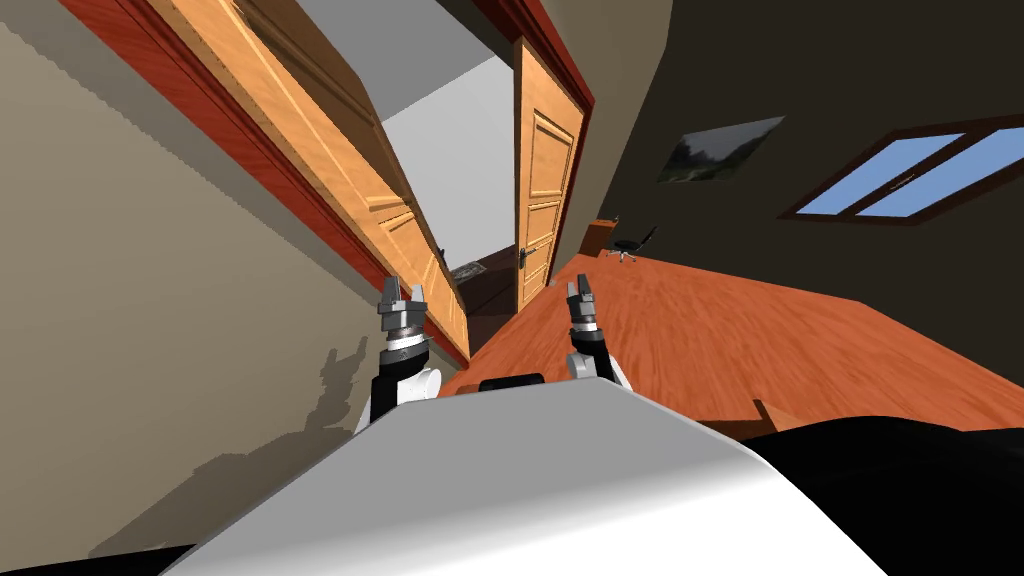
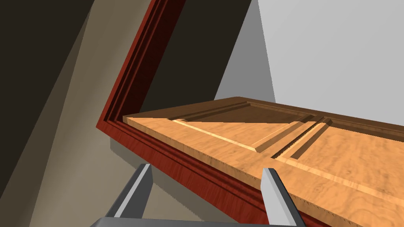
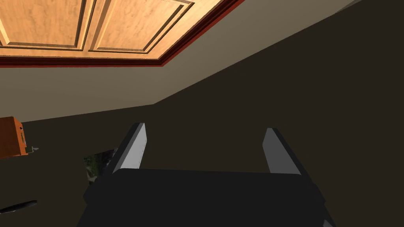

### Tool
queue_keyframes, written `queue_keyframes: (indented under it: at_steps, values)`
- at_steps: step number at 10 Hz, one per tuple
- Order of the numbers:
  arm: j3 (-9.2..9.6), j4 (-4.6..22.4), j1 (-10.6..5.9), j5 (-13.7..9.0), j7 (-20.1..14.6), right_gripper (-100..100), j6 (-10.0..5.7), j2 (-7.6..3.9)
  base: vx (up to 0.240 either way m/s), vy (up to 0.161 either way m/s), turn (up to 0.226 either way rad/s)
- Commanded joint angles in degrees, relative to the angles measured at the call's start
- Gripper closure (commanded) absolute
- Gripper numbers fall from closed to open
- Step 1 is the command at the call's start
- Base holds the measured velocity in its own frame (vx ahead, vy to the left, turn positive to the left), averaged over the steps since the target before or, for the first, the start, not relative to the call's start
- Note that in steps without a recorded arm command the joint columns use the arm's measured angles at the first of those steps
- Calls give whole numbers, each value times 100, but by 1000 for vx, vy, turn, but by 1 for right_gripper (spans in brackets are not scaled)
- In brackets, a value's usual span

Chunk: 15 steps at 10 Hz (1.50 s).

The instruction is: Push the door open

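An orange wooden panelled door (image 1: pixel 330 130) in a dark red frame (image 1: pixel 300 200) runs along the beige wall on my left. It stands ajar, swung away from me, with a grey wall visible through the gap. My left gripper (image 1: pixel 403 290) is open, close in front of the frame near the door's lower part. In the left wrist view the open gripper (image 2: pixel 209 193) points at the red frame (image 2: pixel 177 165) and the door's face (image 2: pixel 315 157), apart from both. Further along stands a second door leaf (image 1: pixel 545 190) with a dark handle (image 1: pixel 522 258). My right gripper (image 1: pixel 580 288) is open over the floor.
The reddish wood floor (image 1: pixel 760 340) stretches to my right. An office chair (image 1: pixel 628 245) and a desk (image 1: pixel 600 232) stand at the far wall. A picture (image 1: pixel 715 150) and a window (image 1: pixel 900 175) are on the dark wall. A rug (image 1: pixel 468 270) lies beyond the doorway.
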Motion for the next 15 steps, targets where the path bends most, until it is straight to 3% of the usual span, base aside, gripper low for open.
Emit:
queue_keyframes:
  at_steps: [1, 2, 15]
  values:
    - [21, 180, -110, -20, -4, -100, -3, -13, 40, -75, 65]
    - [27, 403, -252, -67, -34, -100, 9, -57, 52, -105, 180]
    - [74, 2097, -1325, -423, -262, -100, 98, -352, 58, -111, 118]
